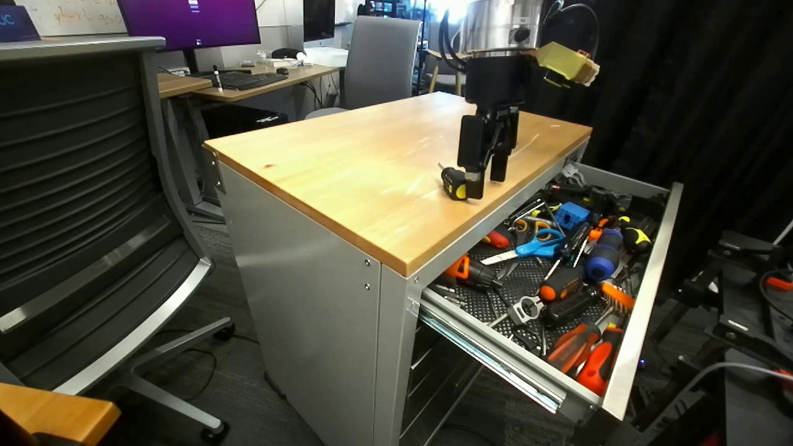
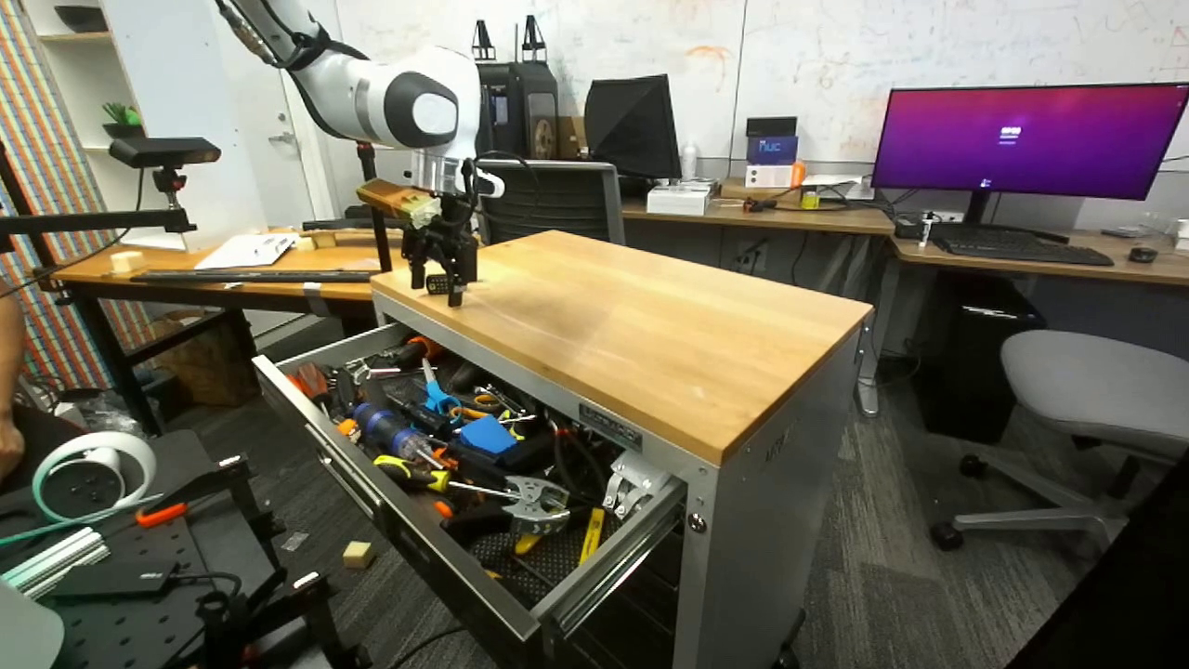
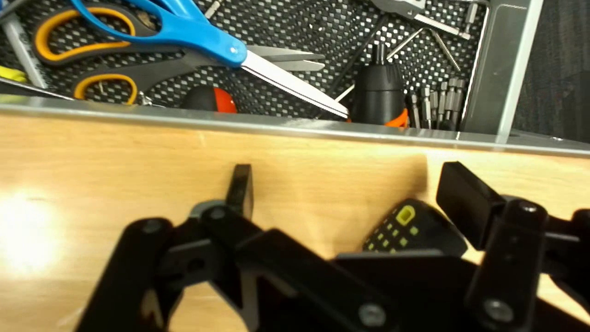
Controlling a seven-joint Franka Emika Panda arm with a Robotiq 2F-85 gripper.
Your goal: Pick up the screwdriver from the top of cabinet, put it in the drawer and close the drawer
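Right of centre in the wrist view, spotted the screwdriver on the cabinet, butt toward the drawer, just down-left of the frame-right finger! Saw the gripper spread wide, holding nothing; probably needed easing down-frame.

In an exterior view, a keyboard lay by the front edge of a desk, a mouse to its right, a marker upright near the desk's left corner. A monitor stood behind. On a table, a bar ran along the front edge, a block sat near the left corner and papers near the back edge.
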